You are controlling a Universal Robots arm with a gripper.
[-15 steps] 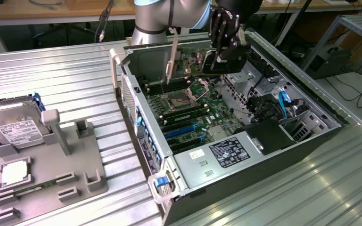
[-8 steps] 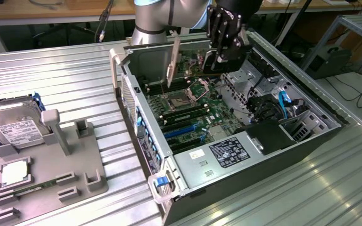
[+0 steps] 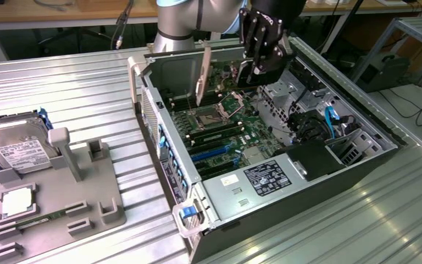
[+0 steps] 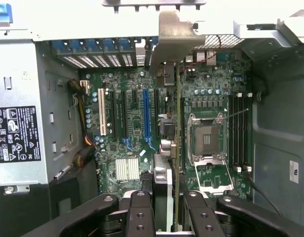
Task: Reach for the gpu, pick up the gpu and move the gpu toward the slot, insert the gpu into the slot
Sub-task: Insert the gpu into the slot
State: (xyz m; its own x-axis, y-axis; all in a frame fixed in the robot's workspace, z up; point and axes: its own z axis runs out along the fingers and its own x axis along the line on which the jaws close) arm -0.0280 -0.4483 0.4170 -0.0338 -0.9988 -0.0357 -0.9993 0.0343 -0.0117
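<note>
My gripper (image 3: 259,70) is shut on the gpu (image 3: 224,70), a thin card held on edge above the open computer case, silver end bracket (image 3: 204,77) pointing down into it. In the wrist view the gpu (image 4: 174,148) is edge-on between my black fingers (image 4: 142,212), with my gripper (image 4: 169,219) closed on the end away from the bracket (image 4: 174,34). The slot (image 4: 146,116), a long blue connector on the green motherboard (image 4: 127,143), lies below and a little to one side of the card's edge. In the exterior view the blue slot (image 3: 212,150) is under the card, with a clear gap between them.
The case walls (image 3: 160,137) surround the motherboard. Beside the slot are a white connector (image 4: 101,112), the silver processor socket (image 4: 206,140) and black memory slots (image 4: 238,128). On the exterior view's left a grey fixture (image 3: 86,209) holds a hard drive (image 3: 17,146) and a processor chip (image 3: 17,201).
</note>
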